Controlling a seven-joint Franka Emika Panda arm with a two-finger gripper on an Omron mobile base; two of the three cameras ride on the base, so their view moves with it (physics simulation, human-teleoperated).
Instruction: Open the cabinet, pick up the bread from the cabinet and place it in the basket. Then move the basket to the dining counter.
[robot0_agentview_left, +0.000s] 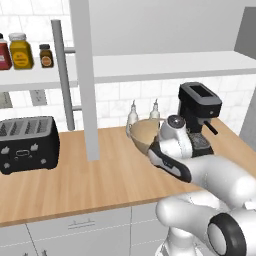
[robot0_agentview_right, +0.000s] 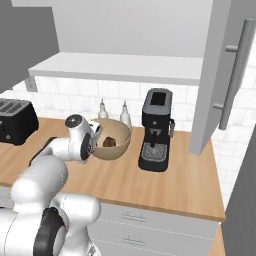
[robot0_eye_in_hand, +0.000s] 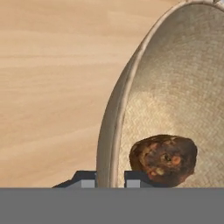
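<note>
The round tan basket (robot0_agentview_left: 143, 133) (robot0_agentview_right: 119, 142) stands on the wood worktop next to the coffee machine. The brown bread (robot0_eye_in_hand: 164, 159) (robot0_agentview_right: 109, 142) lies inside it on the speckled bottom. My gripper (robot0_eye_in_hand: 109, 180) (robot0_agentview_right: 98, 141) is shut on the basket's near rim (robot0_eye_in_hand: 109, 144), one fingertip (robot0_eye_in_hand: 83, 179) outside the wall and the other inside, beside the bread. The grey cabinet stands open: one door (robot0_agentview_left: 82, 75) swings out at the left, the other door (robot0_agentview_right: 215, 75) at the right, and the white shelf (robot0_agentview_left: 165, 65) shows between them. The dining counter is out of view.
A black coffee machine (robot0_agentview_left: 200, 107) (robot0_agentview_right: 156, 130) stands to the right of the basket. Two small bottles (robot0_agentview_left: 133, 113) are at the tiled wall. A black toaster (robot0_agentview_left: 27, 145) sits at the left, with spice jars (robot0_agentview_left: 21, 50) on the shelf above. The open doors jut over the worktop.
</note>
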